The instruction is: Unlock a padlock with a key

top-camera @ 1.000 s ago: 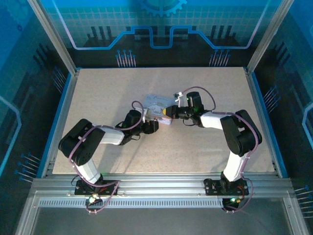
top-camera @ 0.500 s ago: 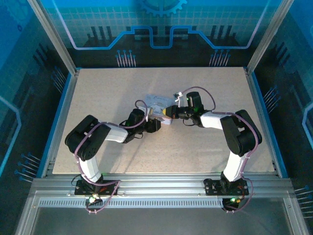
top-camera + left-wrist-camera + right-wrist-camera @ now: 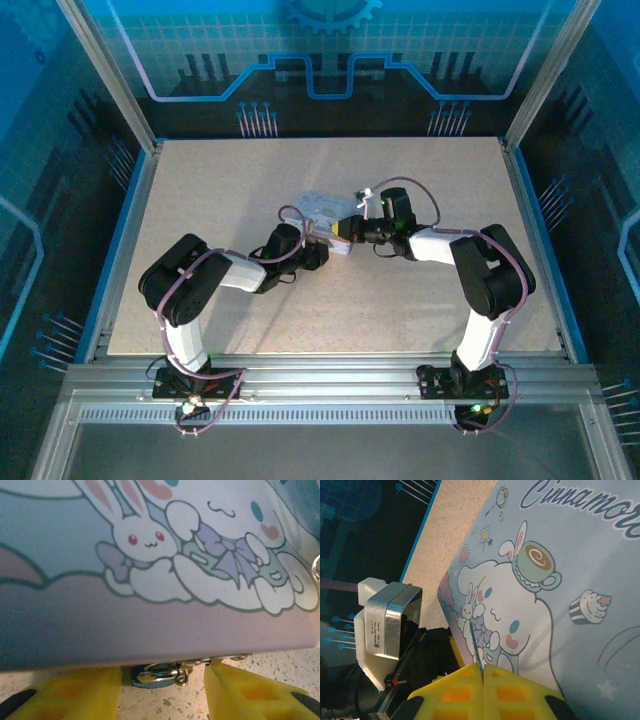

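The dark bluish padlock point(image 3: 147, 678) with its metal shackle hangs at the front edge of the cartoon-printed tin point(image 3: 160, 555) from the tin's clasp. My left gripper point(image 3: 163, 672) is open, and its yellow fingers point(image 3: 75, 695) stand either side of the padlock with a gap on the right side. My right gripper point(image 3: 482, 669) is shut on the key point(image 3: 475, 642), whose thin blade pokes out edge-on over the tin's lid point(image 3: 560, 580). From above, the left gripper point(image 3: 316, 252) and the right gripper point(image 3: 343, 229) meet at the tin point(image 3: 320, 208).
The left arm's wrist camera housing point(image 3: 390, 622) sits close to the tin's left edge. The speckled tabletop point(image 3: 250, 180) has free room all round, bounded by a blue rim and a metal frame point(image 3: 530, 200).
The left arm has pushed forward and right toward the tin, and its jaws have narrowed around the padlock. The right arm has held still with the key.
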